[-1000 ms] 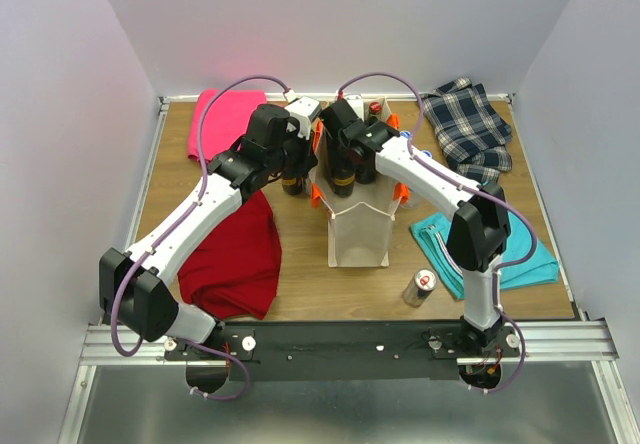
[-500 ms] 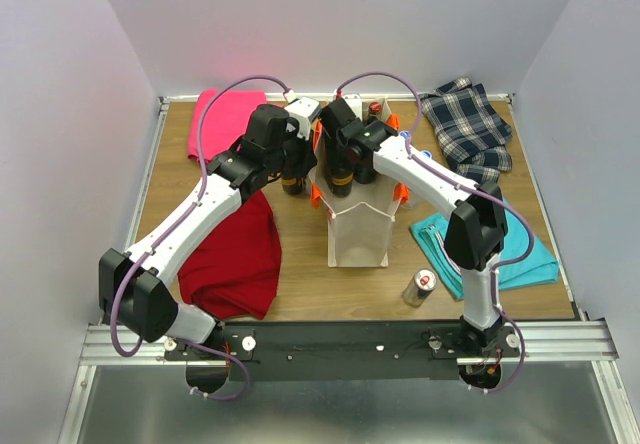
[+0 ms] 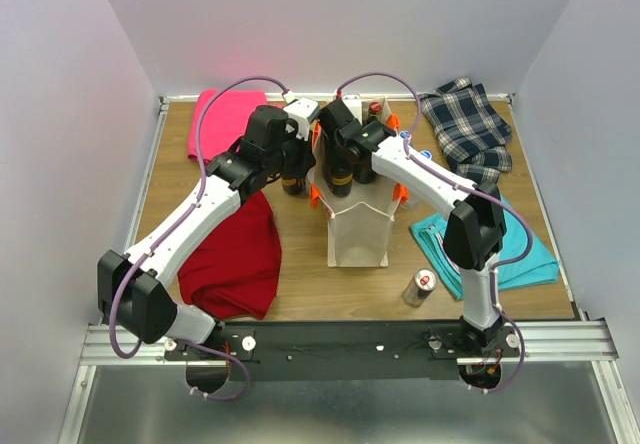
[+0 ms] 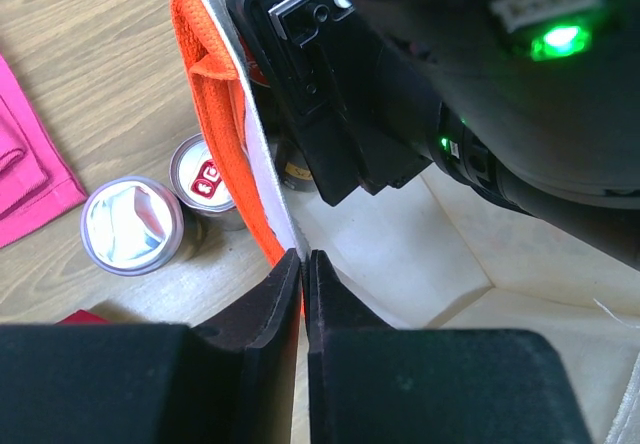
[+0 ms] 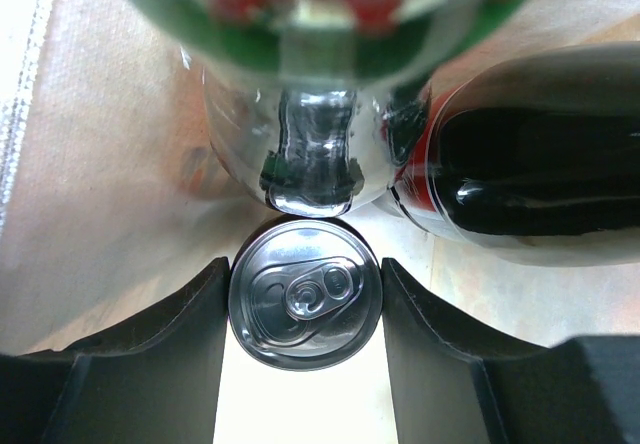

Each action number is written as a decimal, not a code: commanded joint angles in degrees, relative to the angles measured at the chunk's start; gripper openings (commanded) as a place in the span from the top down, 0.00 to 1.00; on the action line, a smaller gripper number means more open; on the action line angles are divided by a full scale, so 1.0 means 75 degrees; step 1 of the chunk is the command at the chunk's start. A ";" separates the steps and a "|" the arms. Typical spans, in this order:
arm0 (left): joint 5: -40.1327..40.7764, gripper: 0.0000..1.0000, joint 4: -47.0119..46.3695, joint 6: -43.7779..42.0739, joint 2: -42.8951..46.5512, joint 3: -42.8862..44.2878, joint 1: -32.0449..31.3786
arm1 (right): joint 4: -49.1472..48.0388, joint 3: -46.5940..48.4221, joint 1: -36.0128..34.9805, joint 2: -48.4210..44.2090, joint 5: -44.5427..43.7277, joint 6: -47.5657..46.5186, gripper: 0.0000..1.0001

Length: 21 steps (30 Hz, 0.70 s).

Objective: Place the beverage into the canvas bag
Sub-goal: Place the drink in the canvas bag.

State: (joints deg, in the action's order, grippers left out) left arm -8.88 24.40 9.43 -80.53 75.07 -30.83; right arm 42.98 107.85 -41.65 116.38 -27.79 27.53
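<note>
i have my left arm (image 3: pixel 195 219) stretched toward 1 o'clock to the canvas bag (image 3: pixel 358 234) at table centre. the left gripper (image 4: pixel 304 264) is pressed together on the bag's left rim, just beside the orange strap (image 4: pixel 215 114). my right arm (image 3: pixel 445 192) reaches toward 11 o'clock and dips into the bag's mouth. the right gripper (image 5: pixel 305 274) pinches a silver drink can (image 5: pixel 305 296) inside the bag. the can is upright, long axis vertical, pull-tab top facing the wrist camera. a clear bottle (image 5: pixel 300 154) stands at its 12 o'clock and a dark cola bottle (image 5: pixel 540 184) at 2.
</note>
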 commanded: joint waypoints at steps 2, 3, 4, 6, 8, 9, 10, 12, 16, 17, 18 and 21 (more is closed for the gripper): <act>0.0153 0.84 0.0027 -0.0133 0.0261 -0.0130 0.0021 | 0.0105 0.0022 0.0034 0.0479 -0.0162 0.0197 0.41; 0.0142 0.83 0.0027 -0.0121 0.0261 -0.0130 0.0021 | 0.0105 0.0010 0.0034 0.0468 -0.0150 0.0208 0.41; 0.0153 0.83 0.0027 -0.0132 0.0261 -0.0130 0.0009 | 0.0093 -0.0001 0.0034 0.0467 -0.0127 0.0220 0.40; 0.0142 0.82 0.0027 -0.0133 0.0261 -0.0142 0.0009 | 0.0070 -0.0013 0.0034 0.0432 -0.0092 0.0220 0.39; 0.0153 0.82 0.0016 -0.0121 0.0273 -0.0142 0.0009 | -0.0035 -0.0083 0.0034 0.0351 0.0013 0.0185 0.37; 0.0142 0.82 0.0016 -0.0121 0.0284 -0.0153 0.0009 | -0.0105 -0.0118 0.0045 0.0315 0.0060 0.0173 0.36; 0.0142 0.82 0.0016 -0.0121 0.0273 -0.0154 0.0021 | -0.0210 -0.0211 0.0034 0.0245 0.0107 0.0150 0.36; 0.0153 0.81 0.0016 -0.0121 0.0284 -0.0154 0.0021 | -0.0340 -0.0306 0.0034 0.0175 0.0248 0.0068 0.34; 0.0165 0.80 0.0004 -0.0121 0.0296 -0.0165 0.0009 | -0.0411 -0.0353 0.0045 0.0163 0.0354 0.0056 0.33; 0.0165 0.80 0.0004 -0.0121 0.0308 -0.0165 0.0021 | -0.0399 -0.0330 0.0034 0.0151 0.0389 0.0056 0.32; 0.0165 0.80 0.0004 -0.0121 0.0296 -0.0177 0.0021 | -0.0364 -0.0330 0.0034 0.0163 0.0412 0.0068 0.32; 0.0165 0.79 -0.0008 -0.0121 0.0308 -0.0189 0.0009 | -0.0422 -0.0376 0.0034 0.0070 0.0448 0.0068 0.30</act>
State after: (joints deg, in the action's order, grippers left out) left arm -8.54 24.03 9.41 -79.99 74.48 -30.83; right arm 40.77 106.83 -41.67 116.03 -27.14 27.59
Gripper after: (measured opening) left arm 0.204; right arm 0.684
